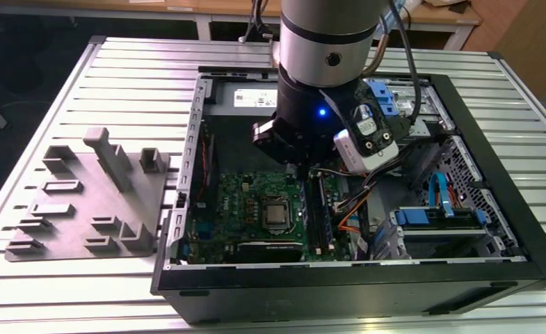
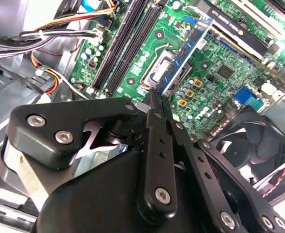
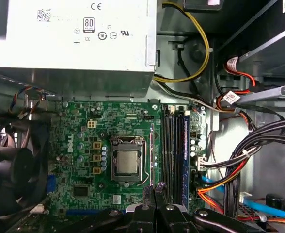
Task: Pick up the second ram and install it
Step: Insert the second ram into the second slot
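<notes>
Exterior view, left to right: grey blocky plastic fixture plate (image 1: 87, 209) lies flat on the ribbed silver metal table (image 1: 133, 69), just beside the open black metal computer case (image 1: 347, 296). Inside the case a green motherboard (image 1: 245, 202) lies flat, with a square silver processor socket (image 1: 275, 216) near its middle. The silver-and-black robot arm (image 1: 328, 49) stands over the board's rear half, with a white camera block (image 1: 370, 142) on its exterior-view right side. Right of the socket are the long black memory slots (image 1: 324, 216), then an orange-and-black cable bundle (image 1: 352, 223), then a blue-handled drive cage (image 1: 439, 219).

In both wrist views the black linkage gripper (image 2: 157, 97) (image 3: 157, 187) hangs well above the board, roughly over the socket edge that faces the slots. Its fingers are narrow, tips pressed together.

In the first wrist view a round black fan (image 3: 11, 165) is farthest from the cables. The second ram (image 3: 185, 158), a thin long blue memory stick, is held in the gripper's fingertips, above the board.
</notes>
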### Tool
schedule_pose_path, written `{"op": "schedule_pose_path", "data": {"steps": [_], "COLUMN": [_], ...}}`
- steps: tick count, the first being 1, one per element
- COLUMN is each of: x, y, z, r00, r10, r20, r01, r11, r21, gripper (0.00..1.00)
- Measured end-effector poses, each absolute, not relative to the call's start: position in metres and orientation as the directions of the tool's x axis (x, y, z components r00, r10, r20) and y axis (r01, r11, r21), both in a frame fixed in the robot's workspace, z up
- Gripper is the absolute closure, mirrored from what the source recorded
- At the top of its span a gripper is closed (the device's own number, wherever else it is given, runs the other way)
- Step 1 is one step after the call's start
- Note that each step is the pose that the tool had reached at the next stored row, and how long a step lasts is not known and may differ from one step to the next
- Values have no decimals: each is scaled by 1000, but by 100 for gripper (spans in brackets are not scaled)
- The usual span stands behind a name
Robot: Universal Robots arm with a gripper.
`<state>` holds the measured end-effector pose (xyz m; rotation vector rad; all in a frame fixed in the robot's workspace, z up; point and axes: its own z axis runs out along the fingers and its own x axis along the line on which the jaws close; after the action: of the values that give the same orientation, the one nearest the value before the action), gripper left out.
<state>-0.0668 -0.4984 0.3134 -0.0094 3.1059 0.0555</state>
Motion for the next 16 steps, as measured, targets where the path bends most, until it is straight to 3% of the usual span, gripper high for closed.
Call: {"op": "schedule_pose_path", "data": {"steps": [16], "x": [-54], "y": [-498], "z": [313], "r00": [-999], "r10": [-11], "r20": [-35], "r01": [-12], "r11": [999], "r21": [37], "gripper": [92]}}
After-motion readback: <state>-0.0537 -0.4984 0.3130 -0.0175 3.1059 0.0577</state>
